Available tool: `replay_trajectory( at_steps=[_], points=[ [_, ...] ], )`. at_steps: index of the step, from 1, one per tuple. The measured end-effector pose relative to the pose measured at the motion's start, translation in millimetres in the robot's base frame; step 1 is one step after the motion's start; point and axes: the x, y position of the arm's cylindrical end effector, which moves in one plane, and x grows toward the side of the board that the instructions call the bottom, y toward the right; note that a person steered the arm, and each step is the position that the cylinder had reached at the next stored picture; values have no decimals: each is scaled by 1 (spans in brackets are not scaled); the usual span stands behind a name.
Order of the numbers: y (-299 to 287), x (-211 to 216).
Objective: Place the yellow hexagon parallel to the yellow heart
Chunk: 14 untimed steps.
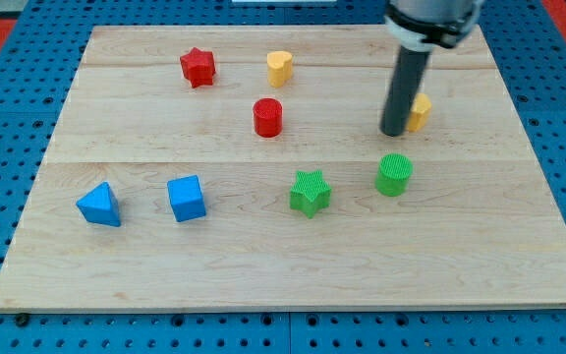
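Note:
The yellow hexagon (420, 111) lies at the view's upper right, partly hidden behind my rod. My tip (394, 132) rests on the board just left of the hexagon and touches or nearly touches it. The yellow heart (280, 68) sits near the view's top centre, well to the left of the hexagon and a little higher up the board.
A red star (198, 67) lies left of the heart. A red cylinder (268, 117) sits below the heart. A green cylinder (394, 174) lies just below my tip, a green star (310, 192) left of it. A blue cube (186, 198) and blue triangle (99, 205) sit at lower left.

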Motion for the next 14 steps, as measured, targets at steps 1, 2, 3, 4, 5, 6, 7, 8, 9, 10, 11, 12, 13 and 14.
replay_trajectory(
  at_steps=[1, 2, 3, 4, 5, 6, 7, 8, 9, 10, 11, 12, 13, 14],
  points=[
    [-8, 48],
    [19, 75],
    [38, 71],
    [44, 41],
    [116, 30],
    [70, 12],
    [-2, -6],
    [42, -17],
    [45, -21],
    [88, -22],
    [108, -22],
    [126, -22],
    [152, -50],
    [83, -94]
  ],
)
